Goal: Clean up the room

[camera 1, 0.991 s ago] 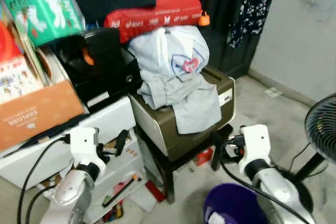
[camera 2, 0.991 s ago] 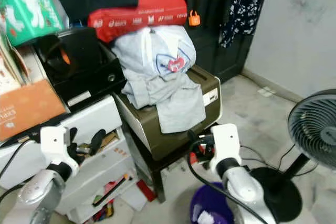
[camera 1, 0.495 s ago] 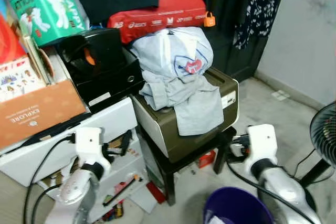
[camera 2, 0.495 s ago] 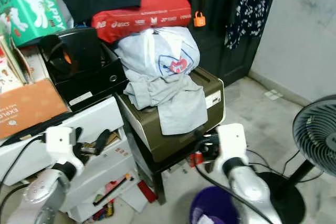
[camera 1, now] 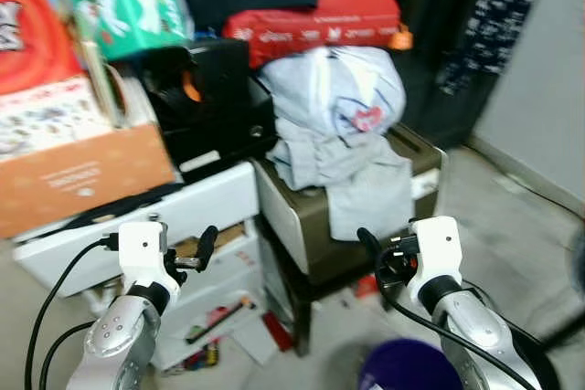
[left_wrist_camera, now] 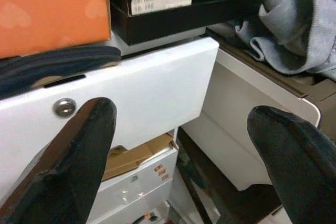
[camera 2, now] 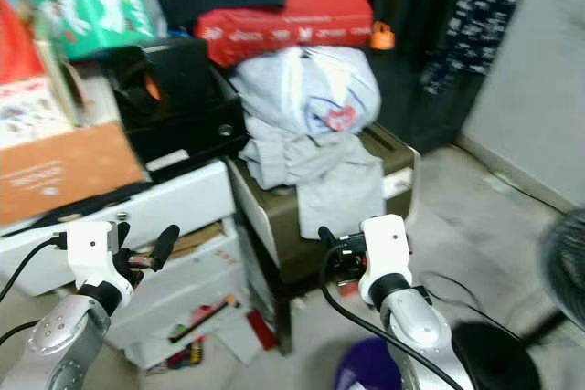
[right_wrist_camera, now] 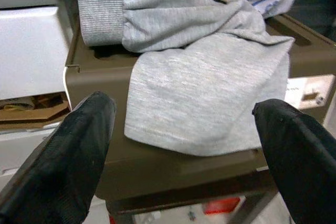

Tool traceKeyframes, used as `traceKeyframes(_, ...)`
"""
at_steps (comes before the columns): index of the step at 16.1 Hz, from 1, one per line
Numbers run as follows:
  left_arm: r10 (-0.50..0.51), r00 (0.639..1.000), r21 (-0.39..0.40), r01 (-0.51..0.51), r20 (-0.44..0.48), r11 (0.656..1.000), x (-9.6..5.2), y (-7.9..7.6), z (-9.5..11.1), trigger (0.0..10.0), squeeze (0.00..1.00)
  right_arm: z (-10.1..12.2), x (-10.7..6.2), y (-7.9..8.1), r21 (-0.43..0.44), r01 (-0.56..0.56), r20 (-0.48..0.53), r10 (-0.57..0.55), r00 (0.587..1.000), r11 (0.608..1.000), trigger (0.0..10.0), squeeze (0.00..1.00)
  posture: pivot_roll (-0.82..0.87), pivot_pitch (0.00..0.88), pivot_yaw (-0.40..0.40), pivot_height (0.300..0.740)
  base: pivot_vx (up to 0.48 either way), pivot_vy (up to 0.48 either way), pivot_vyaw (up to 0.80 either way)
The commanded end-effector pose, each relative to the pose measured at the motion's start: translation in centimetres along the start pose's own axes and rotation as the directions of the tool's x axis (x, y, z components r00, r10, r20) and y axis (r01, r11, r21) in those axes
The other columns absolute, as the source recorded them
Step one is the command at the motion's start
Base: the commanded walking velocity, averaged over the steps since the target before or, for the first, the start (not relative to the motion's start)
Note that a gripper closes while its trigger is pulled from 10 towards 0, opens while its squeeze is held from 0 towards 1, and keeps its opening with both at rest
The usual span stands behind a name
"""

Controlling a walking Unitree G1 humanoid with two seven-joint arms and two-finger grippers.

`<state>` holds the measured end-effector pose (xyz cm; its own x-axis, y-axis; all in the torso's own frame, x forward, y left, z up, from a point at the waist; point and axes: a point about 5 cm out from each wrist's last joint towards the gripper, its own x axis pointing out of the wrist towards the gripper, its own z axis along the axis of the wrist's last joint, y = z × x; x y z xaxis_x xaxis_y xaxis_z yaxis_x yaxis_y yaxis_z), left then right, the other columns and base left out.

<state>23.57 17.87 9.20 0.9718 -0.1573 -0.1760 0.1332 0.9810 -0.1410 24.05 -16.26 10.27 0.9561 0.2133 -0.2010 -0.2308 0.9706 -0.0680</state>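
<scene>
Both claws released, facing the clutter.
The left claw [left_wrist_camera: 178,150] gapes wide before the white drawer [left_wrist_camera: 126,93]; the right claw [right_wrist_camera: 184,145] gapes wide before the grey clothes [right_wrist_camera: 205,87], heaped on the brown printer [camera 1: 315,226].

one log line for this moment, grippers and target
left gripper: open, facing white drawer | right gripper: open, facing grey clothes on brown printer | nothing held

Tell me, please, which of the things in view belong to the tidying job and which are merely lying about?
Job:
- grey clothes heaped on the brown printer
- right gripper, jaws open, facing them
- left gripper, jaws open

Lying about:
- orange box
- red bag
- purple bin
- white drawers
</scene>
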Motion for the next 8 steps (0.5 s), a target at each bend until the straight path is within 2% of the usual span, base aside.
traceKeyframes(1, -0.016, 1.000, 0.004, 0.016, 0.003, 1.000, 0.1, -0.2, 0.2, 10.0, 0.00, 0.0, 0.0, -0.3, 0.001, 0.013, -0.006, -0.013, 1.000, 1.000, 10.0, 0.00, -0.20, 0.000, 0.034, 0.740, 0.000, 0.000, 0.62)
traceKeyframes(5, -0.003, 1.000, 0.024, 0.003, 0.014, 1.000, 0.1, -0.1, 0.4, 10.0, 0.00, 0.0, -0.1, -0.4, 0.000, 0.023, -0.007, -0.023, 1.000, 1.000, 10.0, 0.00, -0.20, 0.000, 0.034, 0.740, 0.000, 0.000, 0.00)
traceKeyframes(6, 0.035, 0.998, 0.063, -0.039, 0.060, 0.997, -0.2, 0.2, 1.2, 10.0, 0.00, 0.9, -0.2, -0.7, -0.024, 0.050, 0.036, -0.049, 0.998, 0.998, 10.0, 0.00, -0.20, 0.000, 0.037, 0.740, 0.000, 0.000, 0.00)
traceKeyframes(8, 0.076, 0.994, 0.079, -0.082, 0.083, 0.993, -1.2, 1.3, 1.9, 10.0, 0.00, 2.2, -0.6, -1.2, 0.001, 0.086, 0.070, -0.085, 0.994, 0.996, 10.0, 0.00, -0.21, 0.000, 0.043, 0.740, 0.000, 0.000, 0.00)
